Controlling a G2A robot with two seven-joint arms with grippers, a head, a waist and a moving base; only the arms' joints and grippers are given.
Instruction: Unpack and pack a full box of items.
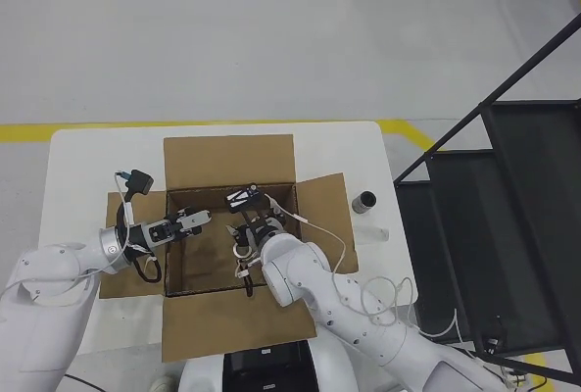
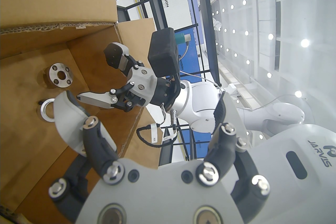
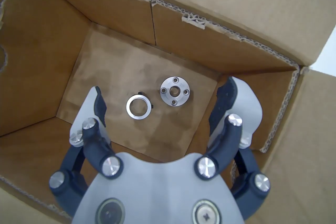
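An open cardboard box stands on the white table. Two metal parts lie on its floor: a plain ring and a round flange with several holes, side by side and apart. My right gripper hangs open inside the box, above both parts, touching neither. My left gripper is open too, held at the box's left wall and facing the right gripper. From there the flange shows whole, and the ring is partly hidden behind one of my left fingers.
The box's four flaps are folded outward. A small dark cylinder and a pale item rest on the table right of the box. A black metal stair frame stands beyond the table's right edge.
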